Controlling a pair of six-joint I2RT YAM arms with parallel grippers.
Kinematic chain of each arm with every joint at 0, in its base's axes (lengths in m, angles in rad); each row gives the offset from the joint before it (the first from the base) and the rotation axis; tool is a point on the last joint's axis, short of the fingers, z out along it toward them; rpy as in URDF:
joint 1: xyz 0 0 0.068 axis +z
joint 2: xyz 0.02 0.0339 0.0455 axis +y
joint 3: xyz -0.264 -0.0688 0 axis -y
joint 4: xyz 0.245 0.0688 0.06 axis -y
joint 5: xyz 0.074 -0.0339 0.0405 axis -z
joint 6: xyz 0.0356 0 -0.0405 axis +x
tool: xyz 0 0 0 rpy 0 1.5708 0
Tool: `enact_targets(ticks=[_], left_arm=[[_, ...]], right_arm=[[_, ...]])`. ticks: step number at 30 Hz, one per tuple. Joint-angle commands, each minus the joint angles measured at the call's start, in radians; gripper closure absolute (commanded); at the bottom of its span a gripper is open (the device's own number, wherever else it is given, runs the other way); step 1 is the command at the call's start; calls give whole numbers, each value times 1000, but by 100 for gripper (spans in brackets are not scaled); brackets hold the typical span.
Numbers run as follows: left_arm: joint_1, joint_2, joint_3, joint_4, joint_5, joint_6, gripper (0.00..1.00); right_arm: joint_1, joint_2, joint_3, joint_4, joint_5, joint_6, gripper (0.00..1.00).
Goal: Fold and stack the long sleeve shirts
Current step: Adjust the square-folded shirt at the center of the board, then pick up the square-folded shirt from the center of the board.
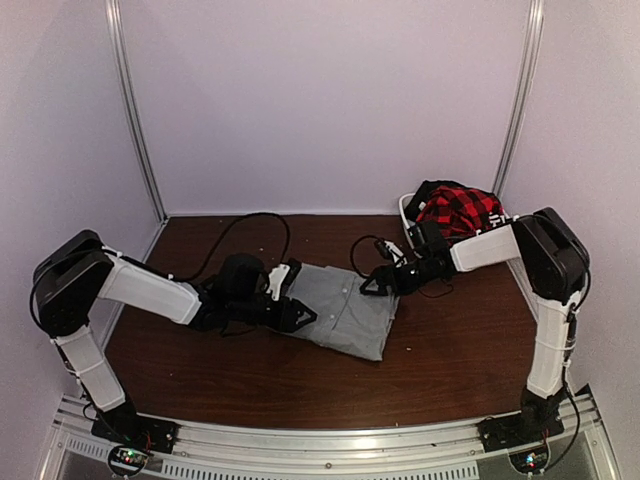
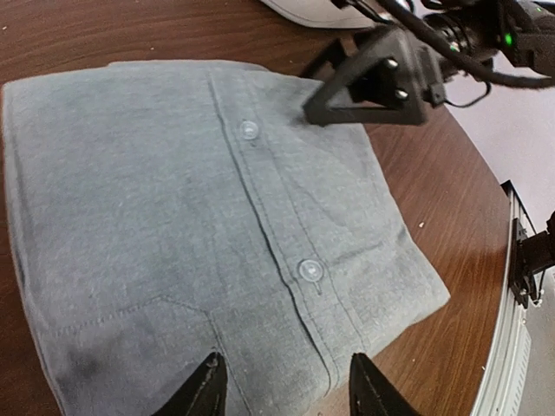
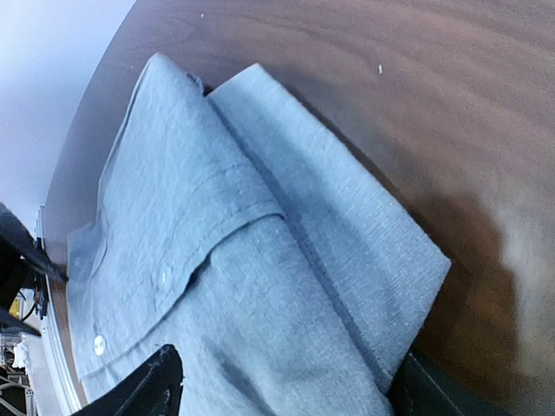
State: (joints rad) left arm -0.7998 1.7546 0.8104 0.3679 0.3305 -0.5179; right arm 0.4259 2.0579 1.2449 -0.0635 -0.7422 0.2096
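A light-grey button-up long sleeve shirt (image 1: 345,315), folded into a compact rectangle, is lying flat near the middle of the dark brown wooden tabletop (image 1: 450,350). Its button strip is facing up, and two small white buttons (image 2: 310,270) are showing along it in the left wrist view.

The left hand (image 1: 300,305) is reaching in low from the left and is hanging over the shirt's left edge. Its two black fingers (image 2: 204,386) are standing spread apart and released, with grey cloth showing between them and nothing pinched. Whether the tips are touching the fabric cannot be told.

The right hand (image 1: 380,283) is stretching in from the right and is sitting at the shirt's far right corner. In its own wrist view the two fingers (image 3: 147,386) are standing wide apart, also released, with the folded layers of the shirt lying under the gap.

At the far right of the tabletop, a white basket (image 1: 408,215) is holding a bunched red-and-black checked cloth (image 1: 460,210). A black cable (image 1: 240,235) is looping across the wood behind the shirt.
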Motion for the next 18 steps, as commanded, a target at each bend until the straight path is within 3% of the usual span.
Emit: enact_targets(ticks=[1,5,9,12,18], left_arm=[[-4,-107,-80,5,-66,-55,50],[-4,-189,-135,-69,-137,-99,49],[-6,-294,-198,-133,-201,-140,44],[-6,-361,-233,-160,-218,-173,33],[-3,-379,-263,-122,-152,-270,4]], right_arm=[[8,-173,-268,60,-2,75,18],[62,-374,-492,113,52,136,18],[83,-541,-582,73,159,175,16],[66,-563,-531,10,253,165,11],[44,-340,-271,-103,280,101,9]])
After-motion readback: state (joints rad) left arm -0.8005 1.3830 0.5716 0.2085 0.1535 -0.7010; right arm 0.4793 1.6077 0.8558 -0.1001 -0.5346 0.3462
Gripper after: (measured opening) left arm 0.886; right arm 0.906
